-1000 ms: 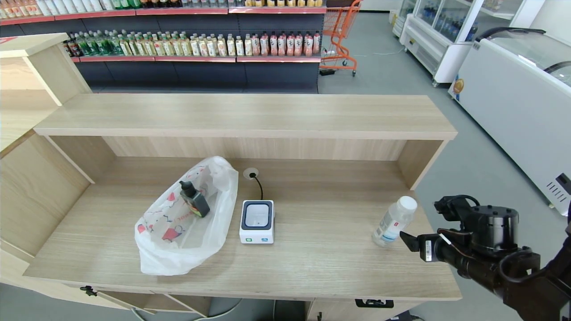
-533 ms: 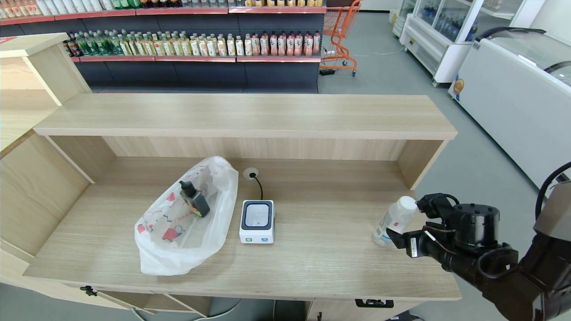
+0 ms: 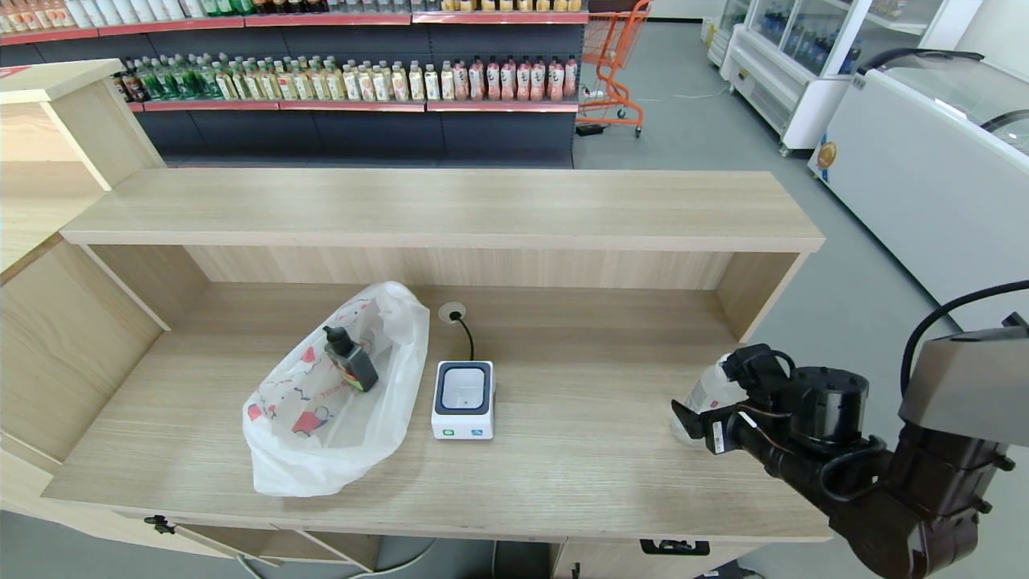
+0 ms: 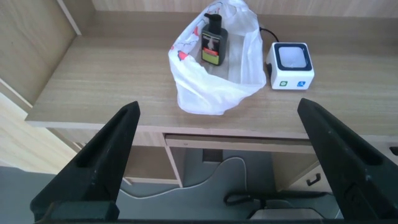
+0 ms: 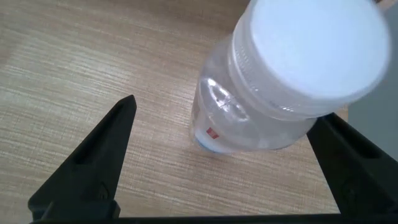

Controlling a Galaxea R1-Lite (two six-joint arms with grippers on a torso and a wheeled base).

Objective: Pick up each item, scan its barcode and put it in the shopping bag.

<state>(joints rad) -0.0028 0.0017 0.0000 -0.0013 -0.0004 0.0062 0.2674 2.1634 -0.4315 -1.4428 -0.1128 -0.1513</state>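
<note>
Right pincer [image 5: 217,174], fingers spread, has advanced over the past second to straddle the white-capped bottle [image 3: 701,396] standing near the right edge of the desk [image 3: 563,450], well apart from scanner [image 3: 463,399] and shopping bag [image 3: 321,434]: closing on it is probably next.

The right arm [image 3: 876,490] is matte black, with a round, drum-shaped wrist joint [image 3: 830,398], a grey boxy upper link [image 3: 965,390] and thin black cables [image 3: 953,304] looping along it. A small white printed label [image 3: 718,435] sits behind the black right claw [image 3: 702,392]. The left claw [image 4: 214,168] has black, wedge-shaped fingers [image 4: 102,162].
</note>
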